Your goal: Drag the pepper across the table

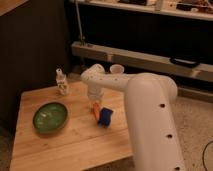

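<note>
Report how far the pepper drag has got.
Done: the arm has reached in, and the end effector sits low over the table, right at the pepper. In hand: contact or grip on the pepper, though the wrist hides how it is held. Left: the rest of the drag; the pepper lies mid-table beside the blue block, right of the green bowl.

There is one camera. It sits high by the big white arm (150,125) and looks down at the table (75,145). The gripper (95,104) hangs over the middle, and the dark shelves (150,30) are far behind.
</note>
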Controlling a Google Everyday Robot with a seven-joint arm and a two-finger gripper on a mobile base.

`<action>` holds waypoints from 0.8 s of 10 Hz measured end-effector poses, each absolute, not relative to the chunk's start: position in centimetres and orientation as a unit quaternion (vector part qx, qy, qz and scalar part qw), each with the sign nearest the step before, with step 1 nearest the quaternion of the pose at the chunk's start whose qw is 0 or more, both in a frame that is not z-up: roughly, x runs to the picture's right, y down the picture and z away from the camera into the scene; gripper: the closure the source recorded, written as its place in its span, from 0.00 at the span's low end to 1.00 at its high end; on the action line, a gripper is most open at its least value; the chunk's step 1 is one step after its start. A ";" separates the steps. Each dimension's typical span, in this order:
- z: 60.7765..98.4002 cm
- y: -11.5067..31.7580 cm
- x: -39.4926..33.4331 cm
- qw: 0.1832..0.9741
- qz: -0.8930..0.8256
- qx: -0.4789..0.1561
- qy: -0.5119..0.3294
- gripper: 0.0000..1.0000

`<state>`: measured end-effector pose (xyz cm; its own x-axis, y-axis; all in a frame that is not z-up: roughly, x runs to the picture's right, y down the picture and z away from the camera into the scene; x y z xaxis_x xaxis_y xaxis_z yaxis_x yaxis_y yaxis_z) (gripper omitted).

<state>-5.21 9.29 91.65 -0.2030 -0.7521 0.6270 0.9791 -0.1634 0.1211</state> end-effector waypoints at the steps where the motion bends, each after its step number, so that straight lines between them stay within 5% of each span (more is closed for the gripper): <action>1: 91.5 9.2 -5.4 0.591 -0.732 -0.218 -0.260 0.68; 8: 91.7 9.0 -3.9 0.600 -0.724 -0.222 -0.259 0.68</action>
<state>-3.94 8.98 91.71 -0.1821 -0.7534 0.6319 0.9832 -0.1461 0.1091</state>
